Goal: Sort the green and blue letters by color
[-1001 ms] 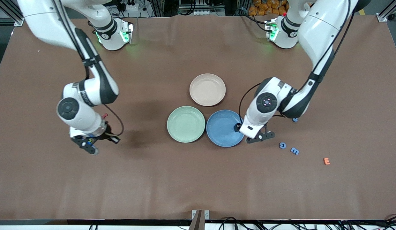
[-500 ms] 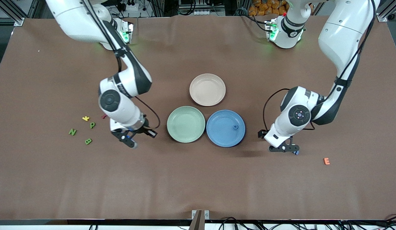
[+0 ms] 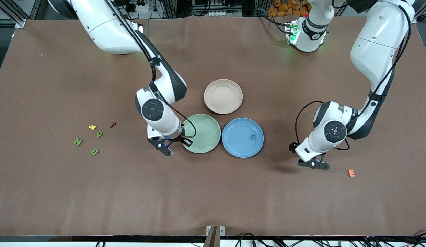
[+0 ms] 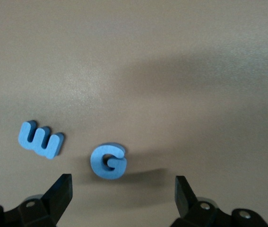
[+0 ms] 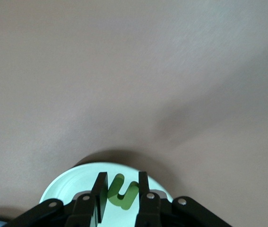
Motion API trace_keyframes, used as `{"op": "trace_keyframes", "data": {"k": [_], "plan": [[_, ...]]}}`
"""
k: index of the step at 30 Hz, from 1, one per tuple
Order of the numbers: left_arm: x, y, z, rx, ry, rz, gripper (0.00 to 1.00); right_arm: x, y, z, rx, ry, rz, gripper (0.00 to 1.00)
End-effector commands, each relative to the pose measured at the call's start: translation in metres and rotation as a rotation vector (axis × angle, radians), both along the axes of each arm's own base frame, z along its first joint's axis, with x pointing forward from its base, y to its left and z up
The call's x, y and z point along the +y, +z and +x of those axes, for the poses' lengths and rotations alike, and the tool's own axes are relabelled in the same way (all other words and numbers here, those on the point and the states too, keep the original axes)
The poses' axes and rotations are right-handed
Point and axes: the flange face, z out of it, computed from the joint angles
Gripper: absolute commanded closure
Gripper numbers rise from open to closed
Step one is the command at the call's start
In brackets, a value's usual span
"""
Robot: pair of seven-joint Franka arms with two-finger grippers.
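Right pincer [image 5: 120,191] — clamped on green U [image 5: 122,191]; left pincer [image 4: 123,189] — spread wide over blue G [image 4: 108,161].

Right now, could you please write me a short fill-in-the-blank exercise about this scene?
1. The right gripper holds a ____ letter U over the green plate.
2. The left gripper is ____ above the blue G.
3. The small blue letter lies in the ____ plate.

Missing words: green; open; blue

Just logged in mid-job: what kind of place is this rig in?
Likely a robotics lab: two arms bolted to a brown-covered table, aluminium framing and cables along its edges, toy letters and plates as props.
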Motion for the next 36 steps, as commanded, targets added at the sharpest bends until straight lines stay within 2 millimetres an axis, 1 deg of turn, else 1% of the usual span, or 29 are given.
{"op": "trace_keyframes", "data": {"k": [1, 4, 6, 7, 8, 9, 10, 11, 13, 17, 21, 24, 26, 28, 32, 33, 36], "plan": [[0.001, 0.002, 0.006, -0.026, -0.027, 0.002, 0.05, 0.024, -0.005, -0.005, 0.001, -0.018, 0.005, 1.00], [0.013, -0.004, 0.008, -0.027, -0.008, -0.004, 0.05, 0.033, -0.006, -0.012, 0.008, -0.025, 0.005, 1.00], [0.016, -0.006, 0.008, -0.030, -0.005, -0.009, 0.05, 0.039, -0.009, -0.017, 0.011, -0.028, 0.003, 1.00], [0.016, -0.007, 0.008, -0.032, -0.005, -0.010, 0.05, 0.040, -0.010, -0.019, 0.017, -0.026, 0.002, 0.93], [0.015, -0.007, 0.008, -0.035, -0.007, -0.013, 0.05, 0.040, -0.009, -0.018, 0.015, -0.022, 0.003, 0.69], [0.016, -0.007, 0.008, -0.035, -0.005, -0.013, 0.06, 0.038, -0.009, -0.017, 0.013, -0.020, 0.001, 0.38], [0.015, -0.008, 0.007, -0.034, -0.004, -0.016, 0.08, 0.038, -0.009, -0.017, 0.011, -0.016, -0.001, 0.04], [0.016, -0.007, 0.007, -0.033, -0.003, -0.015, 0.10, 0.038, -0.010, -0.017, 0.002, 0.009, -0.013, 0.00], [0.017, -0.007, 0.008, -0.033, 0.005, -0.020, 0.18, 0.037, -0.010, -0.016, -0.032, 0.083, -0.057, 0.00], [0.016, -0.007, 0.007, -0.032, 0.023, -0.024, 0.37, 0.029, -0.008, -0.012, -0.047, 0.103, -0.083, 0.00], [0.016, -0.007, 0.007, -0.032, 0.032, -0.026, 0.53, 0.024, -0.005, -0.008, -0.056, 0.107, -0.089, 0.00], [0.015, -0.007, 0.007, -0.032, 0.047, -0.026, 0.63, 0.010, 0.002, -0.001, -0.059, 0.096, -0.095, 0.00], [0.013, -0.008, 0.006, -0.031, 0.058, -0.027, 0.67, -0.008, 0.002, 0.003, -0.051, 0.115, -0.110, 0.00], [0.012, -0.008, 0.006, -0.032, 0.067, -0.027, 0.71, -0.038, 0.007, 0.012, -0.043, 0.138, -0.121, 0.00], [0.009, -0.005, 0.007, -0.037, 0.078, -0.028, 0.76, -0.090, 0.015, 0.027, -0.041, 0.191, -0.133, 0.00], [0.008, -0.005, 0.006, -0.037, 0.086, -0.028, 0.76, -0.101, 0.017, 0.029, -0.041, 0.201, -0.135, 0.00], [0.002, -0.001, 0.007, -0.044, 0.109, -0.033, 0.77, -0.147, 0.019, 0.037, -0.031, 0.234, -0.146, 0.00]]}}
